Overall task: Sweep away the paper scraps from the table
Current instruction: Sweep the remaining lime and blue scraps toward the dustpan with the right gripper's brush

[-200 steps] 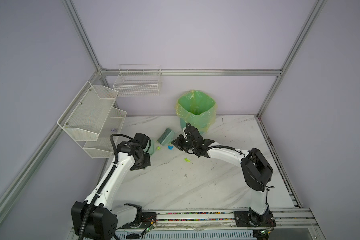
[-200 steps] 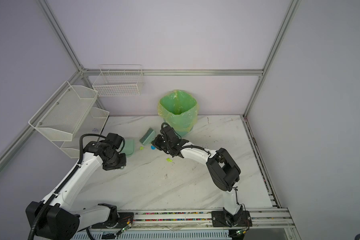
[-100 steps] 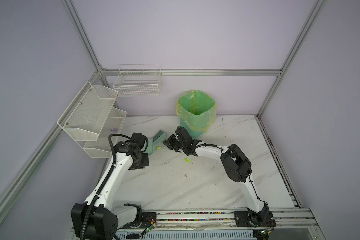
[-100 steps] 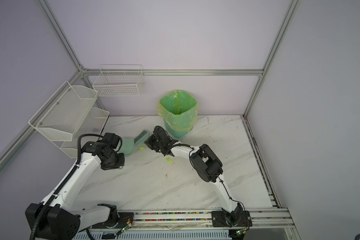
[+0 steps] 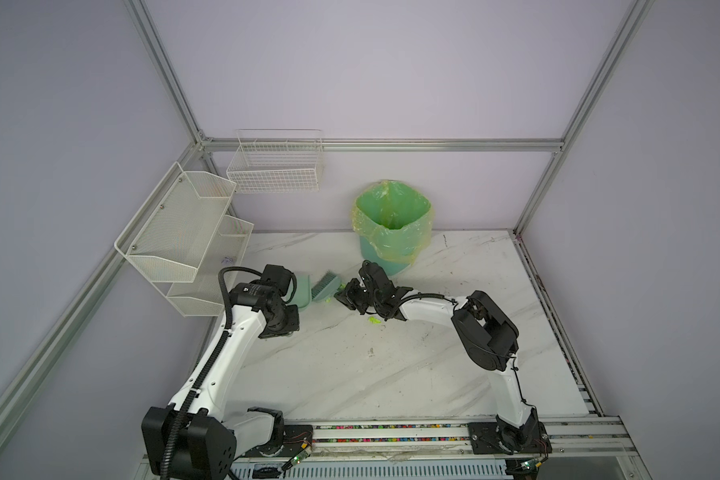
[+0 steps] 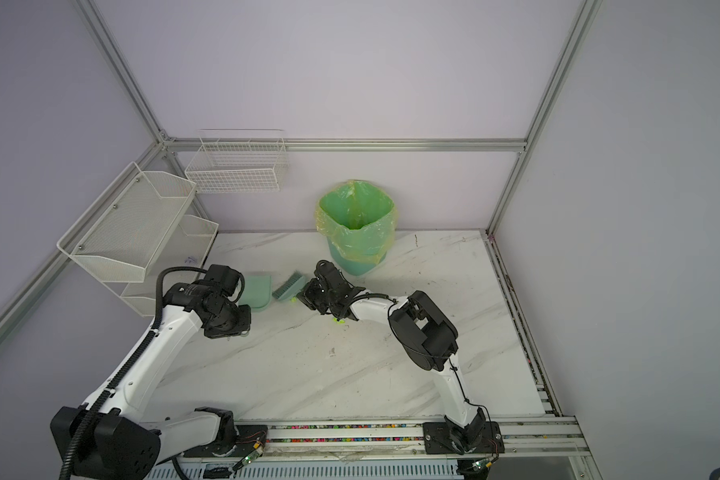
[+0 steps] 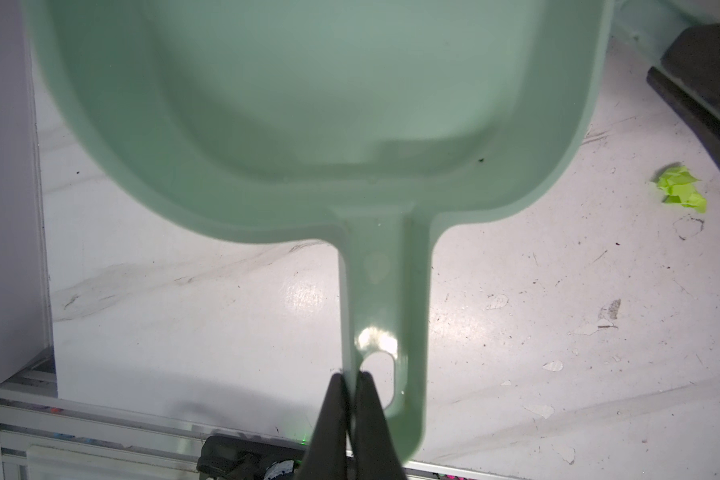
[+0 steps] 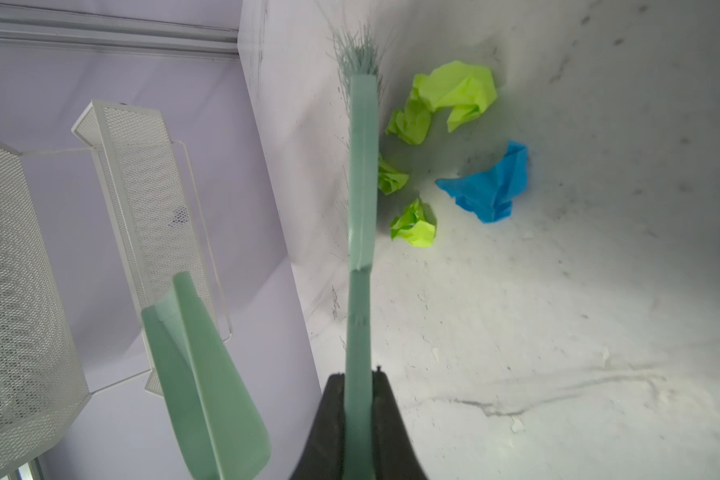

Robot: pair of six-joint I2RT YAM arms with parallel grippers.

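Can't see dustpan [image 7: 350,104] front lip, cropped in left wrist view. Can't count paper scraps [image 5: 373,320] in both top views: tiny, partly hidden.

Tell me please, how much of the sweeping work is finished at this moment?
Done: the left tool holds the dustpan by its handle, and the right tool holds the brush.
In hand: the brush is beside a cluster of paper scraps near the dustpan.
Left: the dustpan looks empty; the scraps lie on the table, one lone scrap apart.
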